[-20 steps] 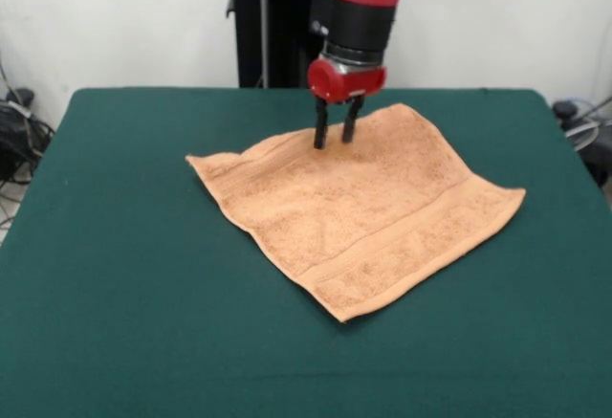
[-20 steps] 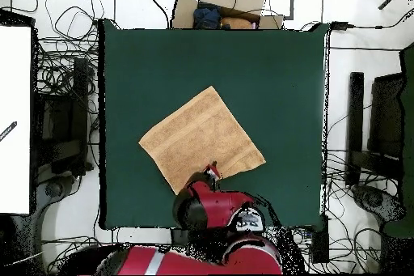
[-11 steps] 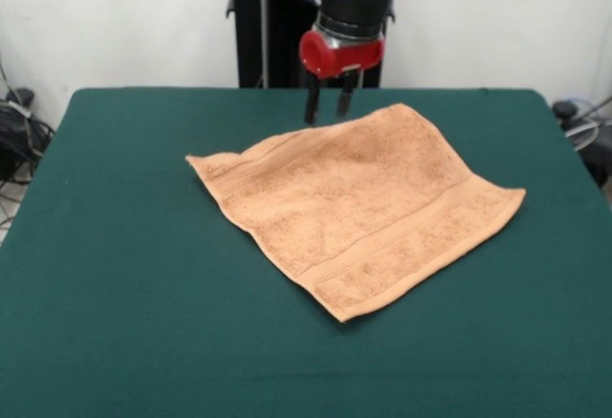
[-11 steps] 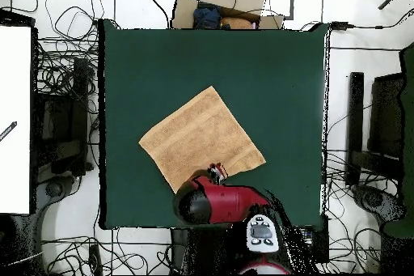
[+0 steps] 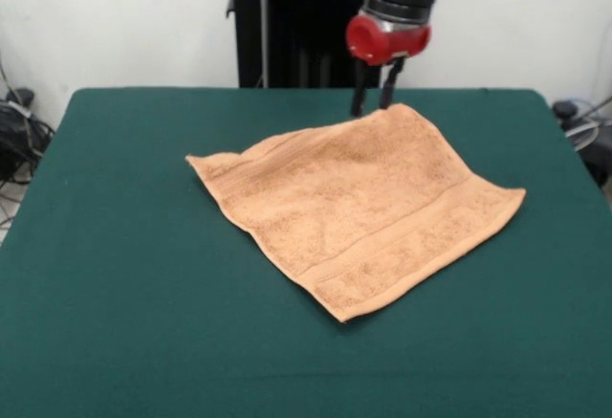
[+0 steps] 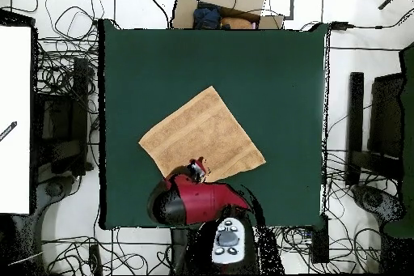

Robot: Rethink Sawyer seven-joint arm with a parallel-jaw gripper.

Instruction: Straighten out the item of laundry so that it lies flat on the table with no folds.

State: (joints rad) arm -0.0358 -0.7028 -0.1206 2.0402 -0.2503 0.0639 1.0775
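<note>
Shifted sideways since the previous frame, end effector (image 5: 373,104) now hangs empty above the towel's (image 5: 356,201) far corner, fingers slightly apart, towel spread diagonally mid-tabletop (image 5: 115,275), hem band faintly rippled.

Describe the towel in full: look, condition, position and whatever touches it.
The towel is a peach-orange terry cloth, roughly square, lying spread out near the middle of the green table, turned so its corners point like a diamond. A woven band runs parallel to the hem nearest the front camera. It lies nearly flat with only faint ripples and no fold over itself. Only the table touches it; the open gripper hangs above its far corner, holding nothing.
</note>
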